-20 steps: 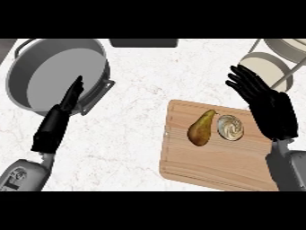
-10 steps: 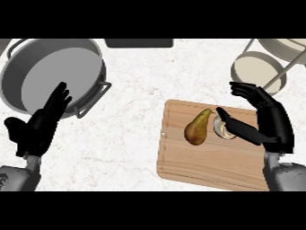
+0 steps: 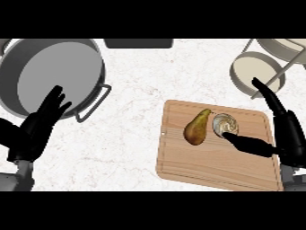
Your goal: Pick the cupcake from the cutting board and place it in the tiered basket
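The cupcake (image 3: 224, 123), pale with a swirled top, stands on the wooden cutting board (image 3: 208, 164) beside a brown-green pear (image 3: 197, 128). My right hand (image 3: 286, 134) is over the board's right side, its fingers straight and raised on the far right, its thumb stretched left so that the tip touches the cupcake's near edge. The tiered basket (image 3: 258, 72), cream with grey wire posts, stands at the back right. My left hand (image 3: 32, 130) rests open at the lower left, fingers up.
A large grey pot (image 3: 49, 76) with a wire handle fills the back left, partly behind my left hand. A dark object (image 3: 138, 43) lies at the counter's back edge. White marble counter (image 3: 135, 134) lies between the pot and the board.
My right hand has lowered and moved to the right, its thumb now reaching the cupcake's near side. My left hand has drifted slightly to the left and down.
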